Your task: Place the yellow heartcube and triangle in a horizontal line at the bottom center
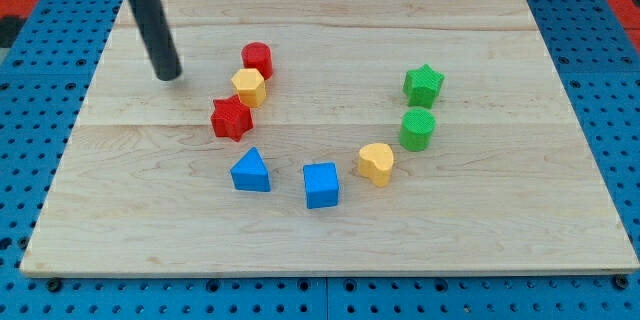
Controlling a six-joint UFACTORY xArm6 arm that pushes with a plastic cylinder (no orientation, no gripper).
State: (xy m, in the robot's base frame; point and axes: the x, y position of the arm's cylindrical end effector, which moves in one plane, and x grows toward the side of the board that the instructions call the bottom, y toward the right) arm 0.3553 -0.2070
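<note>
The bench [330, 250] is a pale wooden board lying on a blue pegboard surface [40, 20], and eight small blocks sit on it in a loose U shape.

The tool here is only a straight dark rod with nothing to open or close, and it has hold of nothing. It comes down from the upper left of the frame, and its tip [168, 77] rests on the bare wood there, well apart from every block. The nearest blocks lie to the tip's right.

Those are a red cylinder [257, 59] and, just below it and touching or nearly so, a yellow hexagonal block [248, 87]. A red star [231, 118] sits just below and left of the yellow hexagon, close against it.

Lower down, a blue triangle [250, 171] stands left of centre, with a blue cube [321, 184] near it on the right, a clear gap between the two. The yellow heart [376, 163] sits just right of the blue cube and a little higher, also apart from it. So these three form a shallow arc across the lower middle of the frame, not a straight line.

On the right side, a green cylinder [418, 129] stands just above and right of the yellow heart, and a green star [423, 84] stands above that.
</note>
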